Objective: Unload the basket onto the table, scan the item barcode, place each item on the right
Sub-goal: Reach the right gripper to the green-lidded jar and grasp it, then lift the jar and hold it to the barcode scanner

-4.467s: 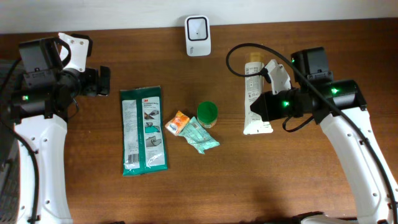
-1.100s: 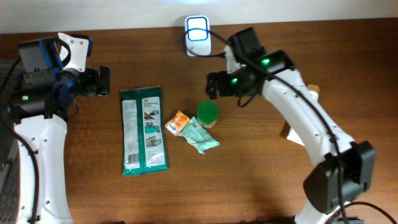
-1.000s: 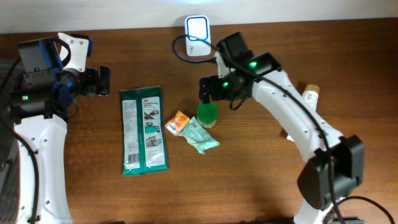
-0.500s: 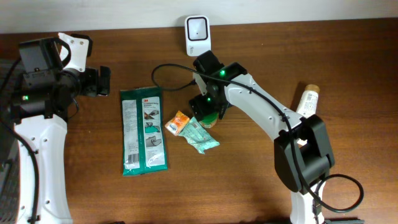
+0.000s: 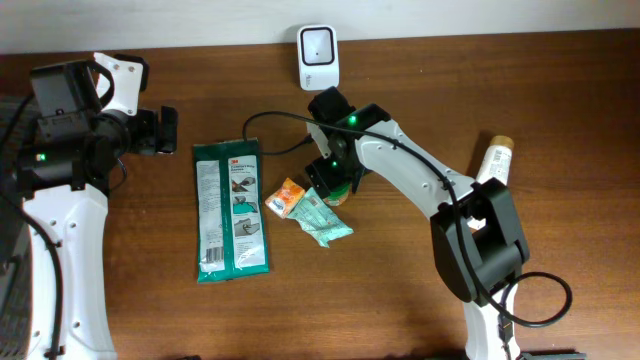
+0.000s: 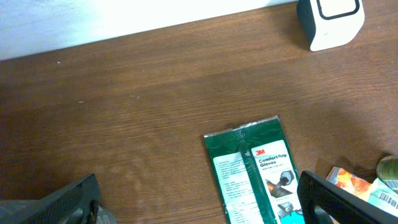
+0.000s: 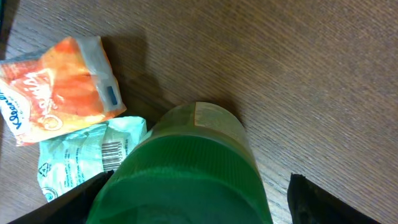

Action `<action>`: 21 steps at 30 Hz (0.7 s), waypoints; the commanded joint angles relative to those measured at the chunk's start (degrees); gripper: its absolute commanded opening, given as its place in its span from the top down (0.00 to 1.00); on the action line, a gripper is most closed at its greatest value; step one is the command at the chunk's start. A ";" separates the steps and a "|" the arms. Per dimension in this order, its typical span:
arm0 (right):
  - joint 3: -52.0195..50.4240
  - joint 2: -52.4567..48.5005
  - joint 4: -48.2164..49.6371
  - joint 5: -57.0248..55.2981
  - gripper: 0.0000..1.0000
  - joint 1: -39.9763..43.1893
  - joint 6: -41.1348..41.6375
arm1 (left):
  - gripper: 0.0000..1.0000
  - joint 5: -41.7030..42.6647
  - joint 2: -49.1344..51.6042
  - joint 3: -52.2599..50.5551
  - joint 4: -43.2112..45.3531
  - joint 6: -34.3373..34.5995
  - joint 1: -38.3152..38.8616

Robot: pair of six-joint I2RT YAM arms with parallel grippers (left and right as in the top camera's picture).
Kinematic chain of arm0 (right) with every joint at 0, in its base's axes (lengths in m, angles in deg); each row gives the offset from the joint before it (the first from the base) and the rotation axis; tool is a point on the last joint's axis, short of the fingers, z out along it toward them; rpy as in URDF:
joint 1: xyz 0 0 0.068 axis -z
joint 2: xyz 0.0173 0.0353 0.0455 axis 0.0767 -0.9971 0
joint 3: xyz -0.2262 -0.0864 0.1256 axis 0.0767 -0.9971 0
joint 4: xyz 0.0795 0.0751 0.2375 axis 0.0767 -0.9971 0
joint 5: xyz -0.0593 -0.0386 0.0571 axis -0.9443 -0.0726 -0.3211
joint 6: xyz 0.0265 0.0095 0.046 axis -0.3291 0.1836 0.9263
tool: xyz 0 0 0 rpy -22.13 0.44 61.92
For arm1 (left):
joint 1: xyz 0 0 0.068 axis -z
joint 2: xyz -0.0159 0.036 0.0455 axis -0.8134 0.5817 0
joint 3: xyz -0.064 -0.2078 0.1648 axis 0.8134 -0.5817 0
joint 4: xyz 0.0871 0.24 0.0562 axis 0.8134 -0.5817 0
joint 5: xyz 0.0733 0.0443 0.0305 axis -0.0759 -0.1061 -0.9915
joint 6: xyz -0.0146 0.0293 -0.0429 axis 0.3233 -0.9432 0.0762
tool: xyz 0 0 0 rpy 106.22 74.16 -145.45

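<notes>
A jar with a green ribbed lid (image 7: 186, 177) stands at the table's middle, mostly hidden under my right gripper (image 5: 333, 172) in the overhead view. My right gripper (image 7: 193, 208) is open, one finger on each side of the lid; a gap shows between the lid and the right-hand finger. The white barcode scanner (image 5: 317, 44) stands at the back edge, also in the left wrist view as scanner (image 6: 329, 22). My left gripper (image 5: 160, 130) is open and empty at the far left, above bare wood.
A green glove packet (image 5: 231, 207) lies left of centre. An orange packet (image 7: 59, 87) and a teal packet with a barcode (image 7: 81, 155) lie right beside the jar. A white tube (image 5: 493, 160) rests at the right, partly behind the right arm.
My right arm has swung leftwards from beside the white tube and come down over the green-lidded jar, its jaws narrowing a little. The left arm has not moved.
</notes>
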 commanded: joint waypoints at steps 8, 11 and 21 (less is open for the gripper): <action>4.37 1.16 -6.27 1.92 0.43 -0.26 -0.02 | 0.01 0.79 -0.50 0.85 0.09 -0.70 -0.22; 10.78 2.51 -11.17 5.35 0.43 -0.13 -0.11 | 0.01 0.79 -0.50 0.85 0.11 -0.70 -0.22; 19.45 2.73 -19.02 56.43 0.45 12.98 -16.48 | 0.01 0.79 -0.50 0.85 0.09 -0.70 -0.22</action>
